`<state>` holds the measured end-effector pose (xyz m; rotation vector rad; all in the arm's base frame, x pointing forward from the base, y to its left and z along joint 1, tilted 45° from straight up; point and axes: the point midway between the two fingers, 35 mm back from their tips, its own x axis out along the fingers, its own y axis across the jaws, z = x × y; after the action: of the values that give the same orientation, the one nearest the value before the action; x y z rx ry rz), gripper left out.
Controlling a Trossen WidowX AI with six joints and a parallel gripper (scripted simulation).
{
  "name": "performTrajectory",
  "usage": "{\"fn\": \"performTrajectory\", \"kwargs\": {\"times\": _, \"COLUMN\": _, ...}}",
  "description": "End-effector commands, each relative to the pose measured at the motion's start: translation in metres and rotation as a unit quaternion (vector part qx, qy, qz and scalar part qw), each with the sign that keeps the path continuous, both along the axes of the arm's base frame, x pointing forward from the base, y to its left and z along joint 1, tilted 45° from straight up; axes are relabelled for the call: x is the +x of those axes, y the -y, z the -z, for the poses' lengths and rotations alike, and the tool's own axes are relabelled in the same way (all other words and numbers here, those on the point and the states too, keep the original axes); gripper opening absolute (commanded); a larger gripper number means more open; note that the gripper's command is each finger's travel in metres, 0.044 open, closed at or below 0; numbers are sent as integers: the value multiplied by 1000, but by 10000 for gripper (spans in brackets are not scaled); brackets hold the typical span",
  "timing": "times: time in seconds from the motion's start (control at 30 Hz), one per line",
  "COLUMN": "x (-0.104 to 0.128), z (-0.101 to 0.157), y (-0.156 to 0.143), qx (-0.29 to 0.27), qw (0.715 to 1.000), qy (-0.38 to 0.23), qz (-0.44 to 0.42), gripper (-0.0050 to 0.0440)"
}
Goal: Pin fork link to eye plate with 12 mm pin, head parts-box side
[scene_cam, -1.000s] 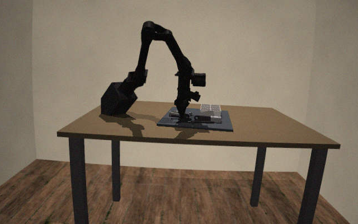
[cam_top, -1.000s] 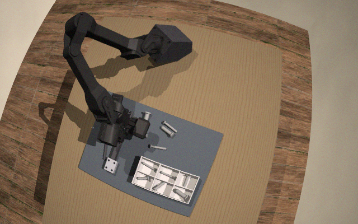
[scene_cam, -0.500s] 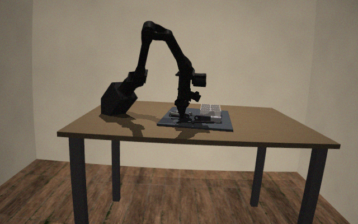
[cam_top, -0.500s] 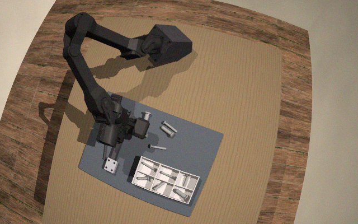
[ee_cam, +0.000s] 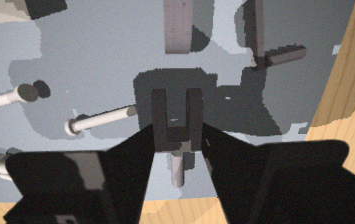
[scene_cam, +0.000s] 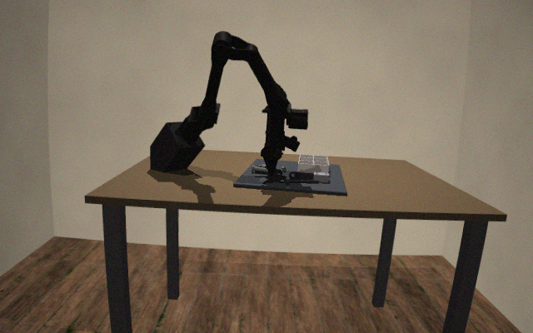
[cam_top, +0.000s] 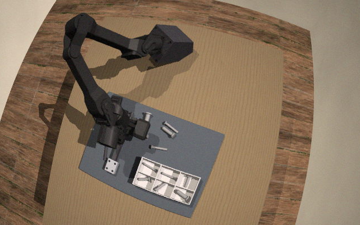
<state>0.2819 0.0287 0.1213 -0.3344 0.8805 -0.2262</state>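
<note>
My gripper [ee_cam: 176, 127] [cam_top: 111, 153] [scene_cam: 273, 176] is shut on the fork link [ee_cam: 176, 116], a dark U-shaped piece with two cheeks pointing away from me, held low over the grey mat [cam_top: 199, 140] [ee_cam: 103, 45]. The eye plate [ee_cam: 179, 24] shows ahead of the fork's open end in the wrist view, apart from it. In the top view its pale base block [cam_top: 111, 166] with several holes stands just past my fingers. Loose pins lie on the mat: two side by side [cam_top: 170, 129], a thin one [cam_top: 158, 148] [ee_cam: 100, 119], and one [cam_top: 148, 116] more lying flat. The link's own round shank shows behind the fork.
The white parts box [cam_top: 166, 180] [scene_cam: 311, 160] with several compartments of pins sits on the mat to the right of the eye plate. A dark angled piece [ee_cam: 273, 55] lies ahead on the right. The arm's base [cam_top: 171, 42] stands at the far end of the table.
</note>
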Motion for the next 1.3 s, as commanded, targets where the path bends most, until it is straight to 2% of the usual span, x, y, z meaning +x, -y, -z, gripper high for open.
{"fn": "performTrajectory", "kwargs": {"times": 0.0, "x": 6, "z": -3, "y": -3, "qx": 5, "qw": 1000, "qy": 7, "qz": -2, "gripper": 124}}
{"fn": "performTrajectory", "kwargs": {"times": 1.27, "x": 15, "z": -8, "y": -8, "qx": 5, "qw": 1000, "qy": 7, "qz": -2, "gripper": 124}}
